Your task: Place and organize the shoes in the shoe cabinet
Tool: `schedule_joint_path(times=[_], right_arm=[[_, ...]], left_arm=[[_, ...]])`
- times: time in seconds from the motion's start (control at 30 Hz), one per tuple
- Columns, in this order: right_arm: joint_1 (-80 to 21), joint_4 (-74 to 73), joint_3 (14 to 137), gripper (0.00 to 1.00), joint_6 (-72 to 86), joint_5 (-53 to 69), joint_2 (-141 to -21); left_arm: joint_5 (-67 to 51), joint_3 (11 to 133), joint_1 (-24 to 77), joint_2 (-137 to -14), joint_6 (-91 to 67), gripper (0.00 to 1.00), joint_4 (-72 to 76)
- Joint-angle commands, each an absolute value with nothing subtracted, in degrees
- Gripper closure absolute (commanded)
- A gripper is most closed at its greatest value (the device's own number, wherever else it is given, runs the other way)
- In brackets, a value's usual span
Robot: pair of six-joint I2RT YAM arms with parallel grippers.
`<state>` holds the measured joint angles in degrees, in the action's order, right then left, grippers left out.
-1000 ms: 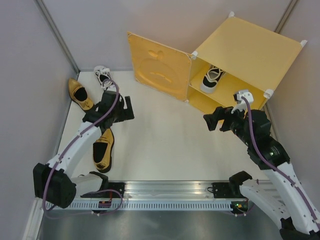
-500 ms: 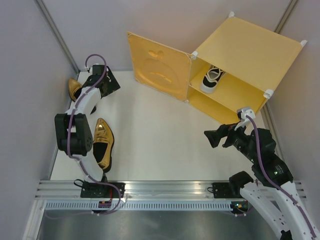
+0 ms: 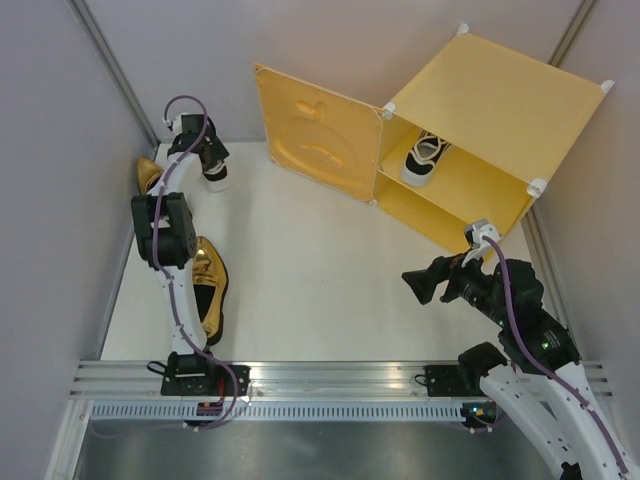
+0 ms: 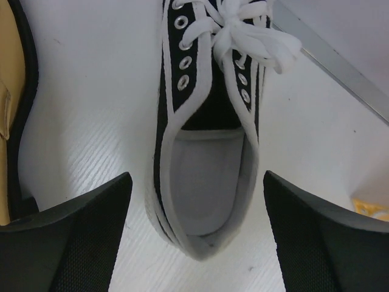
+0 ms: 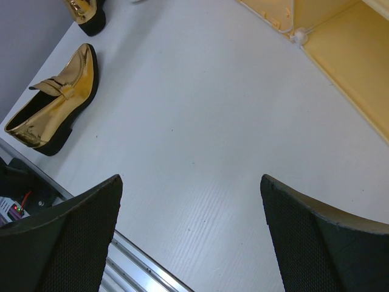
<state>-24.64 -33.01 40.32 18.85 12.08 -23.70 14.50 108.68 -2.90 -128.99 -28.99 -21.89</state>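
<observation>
One white sneaker [image 3: 216, 178] with black trim lies at the far left corner. My left gripper [image 3: 204, 158] hangs over it, open. In the left wrist view the sneaker's heel [image 4: 206, 182] sits between the spread fingers without touching them, and the gripper [image 4: 197, 177] is empty. The other sneaker [image 3: 425, 157] stands on the upper shelf of the yellow shoe cabinet [image 3: 500, 95], whose face-embossed door [image 3: 315, 135] stands open. One gold loafer [image 3: 207, 290] lies at near left, the other [image 3: 148, 175] by the left wall. My right gripper [image 3: 420, 283] is open and empty above the table.
The right wrist view shows the near gold loafer [image 5: 58, 103], the far one's heel [image 5: 85, 12], the cabinet's lower compartment [image 5: 346, 55] and the metal rail [image 5: 134, 267] at the near edge. Grey walls close in the left and back. A loafer edge [image 4: 9, 73] lies left of the sneaker.
My left arm has swung from beside the gold loafers to the far left corner, over the sneaker. My right arm has drawn back from the cabinet front toward the near edge.
</observation>
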Motion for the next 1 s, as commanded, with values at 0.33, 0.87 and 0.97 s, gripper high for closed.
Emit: schedule_joint_path(times=[0.33, 0.87, 0.97], right_arm=[[-24.7, -33.6, 41.0, 0.02, 20.3, 7.5, -24.4], [-24.7, -37.9, 48.5, 0.02, 17.5, 3.4, -28.3], [-24.7, -39.5, 50.5, 0.02, 17.2, 2.2, -29.2]], left_arm=[[7.7, 113.8, -3.3, -134.2, -28.2, 0.98, -21.2], [3.6, 71.7, 3.5, -99.8, -28.4, 0.98, -20.4], [4.3, 63.0, 8.1, -91.4, -29.8, 0.98, -20.6]])
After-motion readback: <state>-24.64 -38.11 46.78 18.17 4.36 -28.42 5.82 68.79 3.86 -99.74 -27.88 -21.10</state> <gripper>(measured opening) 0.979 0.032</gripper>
